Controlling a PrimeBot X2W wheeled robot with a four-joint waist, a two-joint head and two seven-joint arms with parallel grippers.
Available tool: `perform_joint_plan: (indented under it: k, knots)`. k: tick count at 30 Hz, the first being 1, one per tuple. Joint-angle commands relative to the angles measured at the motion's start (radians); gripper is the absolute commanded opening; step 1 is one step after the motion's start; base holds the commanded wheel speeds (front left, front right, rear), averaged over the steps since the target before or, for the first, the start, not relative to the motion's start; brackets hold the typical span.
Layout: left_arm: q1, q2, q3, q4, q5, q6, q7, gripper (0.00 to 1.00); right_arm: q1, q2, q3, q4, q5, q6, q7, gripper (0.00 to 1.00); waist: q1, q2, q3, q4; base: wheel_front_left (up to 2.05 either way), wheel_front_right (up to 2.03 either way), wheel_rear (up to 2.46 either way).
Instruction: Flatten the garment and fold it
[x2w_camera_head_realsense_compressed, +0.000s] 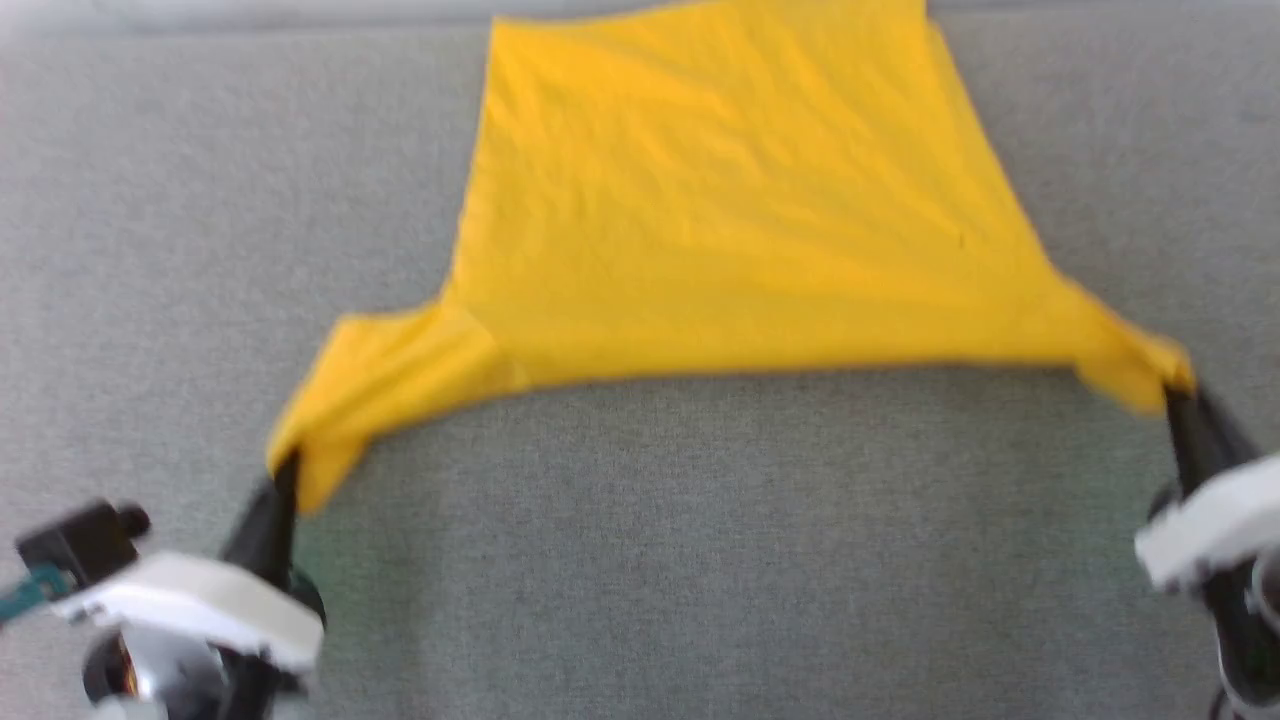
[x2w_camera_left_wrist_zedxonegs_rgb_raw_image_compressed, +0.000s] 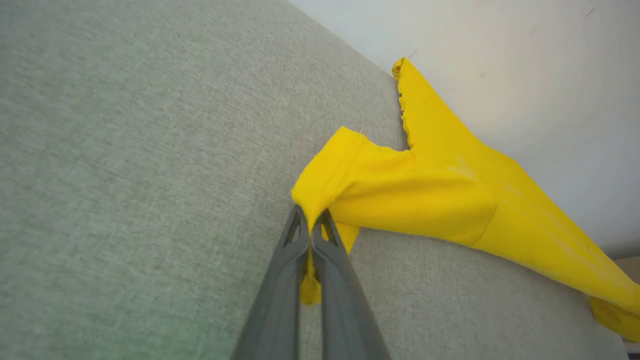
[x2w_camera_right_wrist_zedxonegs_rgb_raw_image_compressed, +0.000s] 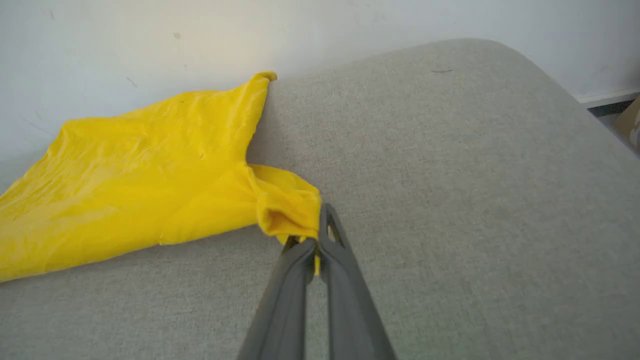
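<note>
The garment (x2w_camera_head_realsense_compressed: 720, 200), a bright yellow T-shirt, lies spread on the grey cushion (x2w_camera_head_realsense_compressed: 700, 550) with its plain side up, its far edge at the wall. My left gripper (x2w_camera_head_realsense_compressed: 285, 465) is shut on the near left sleeve end; in the left wrist view the sleeve (x2w_camera_left_wrist_zedxonegs_rgb_raw_image_compressed: 400, 190) bunches between the fingertips of that gripper (x2w_camera_left_wrist_zedxonegs_rgb_raw_image_compressed: 311, 220). On the other side, my right gripper (x2w_camera_head_realsense_compressed: 1172, 395) is shut on the near right sleeve end, and the right wrist view has yellow cloth (x2w_camera_right_wrist_zedxonegs_rgb_raw_image_compressed: 150, 180) pinched in that gripper (x2w_camera_right_wrist_zedxonegs_rgb_raw_image_compressed: 317, 235). The near edge is stretched taut between both grippers.
A pale wall (x2w_camera_right_wrist_zedxonegs_rgb_raw_image_compressed: 150, 40) rises directly behind the cushion's far edge. The cushion's rounded corner (x2w_camera_right_wrist_zedxonegs_rgb_raw_image_compressed: 500, 55) drops off on the right, with a strip of floor beyond it (x2w_camera_right_wrist_zedxonegs_rgb_raw_image_compressed: 625, 120). Open grey fabric lies in front of the shirt.
</note>
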Motion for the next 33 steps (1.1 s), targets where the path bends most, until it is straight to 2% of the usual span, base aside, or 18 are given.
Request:
perform_joint_plan:
  k: [1,8,16,24,33]
  knots:
    - [0.051,0.014,-0.011,-0.016,-0.013,-0.013,0.03,0.0,0.055,0.001,-0.015,0.014,0.029,-0.001,0.017,0.0,0.0002,0.0,-0.091,-0.001,0.0,0.0,0.0]
    - [0.21,0.06,-0.055,-0.078,-0.043,-0.025,0.156,0.0,0.21,0.001,-0.03,0.021,0.088,-0.001,0.122,0.0,0.0002,0.0,-0.165,0.006,0.0,0.0,0.0]
    - [0.381,0.095,-0.054,-0.179,-0.085,0.023,0.266,0.0,0.383,0.001,-0.044,-0.067,0.14,-0.001,0.326,0.0,0.0002,0.0,-0.243,0.023,0.0,0.0,0.0]
    - [0.511,0.102,-0.05,-0.257,-0.103,0.054,0.301,0.0,0.534,0.001,-0.038,-0.151,0.194,-0.001,0.469,0.0,0.0002,0.0,-0.292,0.038,0.0,0.0,0.0]
    - [0.597,0.098,-0.023,-0.338,-0.143,0.065,0.308,0.0,0.638,0.001,-0.081,-0.23,0.251,-0.001,0.524,0.0,0.0002,0.0,-0.312,0.045,0.0,0.0,0.0]
